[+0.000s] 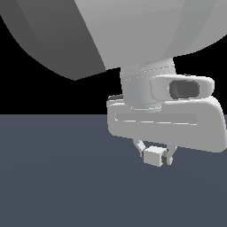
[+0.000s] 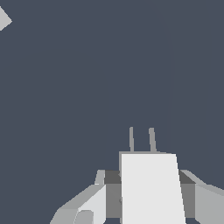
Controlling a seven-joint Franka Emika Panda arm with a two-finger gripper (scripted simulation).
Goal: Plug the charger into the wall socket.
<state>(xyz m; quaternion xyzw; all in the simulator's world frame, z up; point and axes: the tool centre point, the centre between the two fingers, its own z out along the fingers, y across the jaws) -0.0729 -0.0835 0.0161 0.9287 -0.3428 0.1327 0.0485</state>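
In the exterior view, our end effector [image 1: 156, 155] grips the charger [image 1: 154, 155], raised off the table [image 1: 53, 177]. In the wrist view, the charger [image 2: 151, 188] shows two prongs [image 2: 141, 139] pointing outward. We judge grasping complete; reaching the wall socket, possibly the corner fragment [image 2: 3, 18], and insertion remain.

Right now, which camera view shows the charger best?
The wrist view shows it best: the charger fills the foreground, with its two prongs pointing away. The exterior view shows the charger only as a small white block between the fingers of the gripper, under the arm; its prongs are not visible there.
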